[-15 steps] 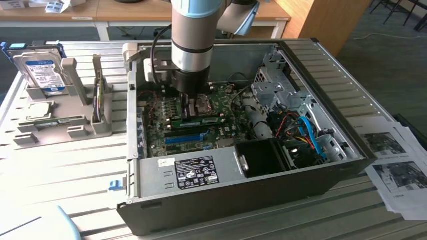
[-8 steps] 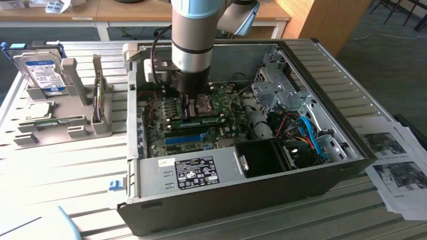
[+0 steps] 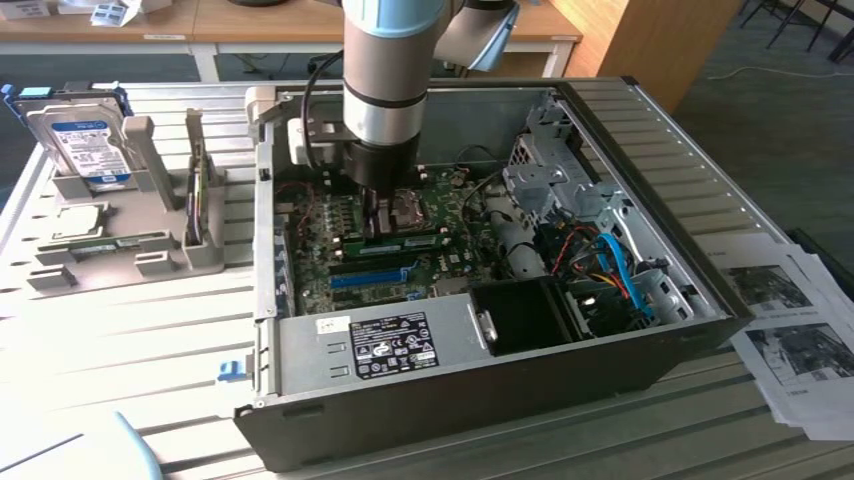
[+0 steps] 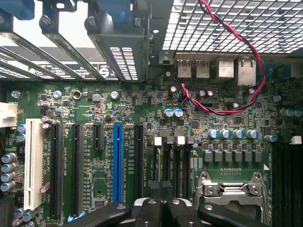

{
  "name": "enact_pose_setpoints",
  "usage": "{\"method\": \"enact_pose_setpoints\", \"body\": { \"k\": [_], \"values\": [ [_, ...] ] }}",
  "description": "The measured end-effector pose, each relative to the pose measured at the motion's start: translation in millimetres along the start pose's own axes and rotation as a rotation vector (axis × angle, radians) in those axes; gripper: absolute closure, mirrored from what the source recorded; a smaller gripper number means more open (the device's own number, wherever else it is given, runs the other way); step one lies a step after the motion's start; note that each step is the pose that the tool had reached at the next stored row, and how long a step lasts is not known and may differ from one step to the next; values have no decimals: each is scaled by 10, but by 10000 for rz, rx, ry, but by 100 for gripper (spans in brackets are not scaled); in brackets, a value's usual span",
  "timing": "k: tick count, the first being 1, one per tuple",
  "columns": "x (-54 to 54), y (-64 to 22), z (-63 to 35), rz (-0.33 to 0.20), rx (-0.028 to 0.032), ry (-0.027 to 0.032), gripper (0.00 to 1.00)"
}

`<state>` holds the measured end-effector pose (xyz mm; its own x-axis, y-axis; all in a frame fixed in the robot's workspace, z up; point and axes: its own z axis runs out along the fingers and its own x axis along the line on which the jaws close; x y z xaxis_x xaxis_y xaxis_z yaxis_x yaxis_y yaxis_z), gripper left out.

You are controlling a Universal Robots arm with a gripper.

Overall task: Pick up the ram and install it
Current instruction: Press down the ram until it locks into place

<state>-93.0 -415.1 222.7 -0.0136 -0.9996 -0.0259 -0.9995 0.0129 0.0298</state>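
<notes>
The ram (image 3: 403,242) is a green stick with pale labels. It stands on edge in a memory slot on the motherboard (image 3: 447,200) inside the open computer case (image 3: 667,150). My gripper (image 3: 383,220) reaches down into the case and hangs over the end of the ram nearer the exterior view's left. Whether it touches the stick I cannot tell. In the wrist view my gripper (image 4: 163,204) has its black fingers (image 4: 147,210) pressed together with nothing visible between them, over the dark memory slots (image 4: 173,163).
A bright blue slot (image 3: 367,278) (image 4: 117,161) lies beside the ram. A CPU socket (image 4: 232,189) and a red-black wire (image 4: 222,111) sit close by. The power supply (image 3: 387,345) fills the case's front. A hard drive (image 3: 83,140) stands in a grey rack (image 3: 120,250); papers (image 3: 801,330) lie on the exterior view's right.
</notes>
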Motion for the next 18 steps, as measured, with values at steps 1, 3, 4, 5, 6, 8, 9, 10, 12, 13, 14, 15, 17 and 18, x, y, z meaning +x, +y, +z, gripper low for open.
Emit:
{"method": "enact_pose_setpoints", "body": {
  "k": [1,3,4,5,6,8,9,10,12,13,14,15,17,18],
  "values": [
    [0,0,2,0,1,-2,91],
    [0,0,3,0,1,-1,91],
    [0,0,4,0,1,0,91],
    [0,0,4,0,0,0,91],
    [0,0,5,0,1,-1,91],
    [0,0,6,0,1,-1,91],
    [0,0,6,0,1,0,91],
    [0,0,7,0,1,-1,91],
    [0,0,9,0,1,-2,91],
    [0,-1,9,0,1,-1,91],
    [0,0,9,0,1,-1,91],
    [0,-1,9,0,1,-1,91],
    [-1,-1,7,0,3,-5,91],
    [-2,-2,1,-1,10,-14,91]
  ]
}}
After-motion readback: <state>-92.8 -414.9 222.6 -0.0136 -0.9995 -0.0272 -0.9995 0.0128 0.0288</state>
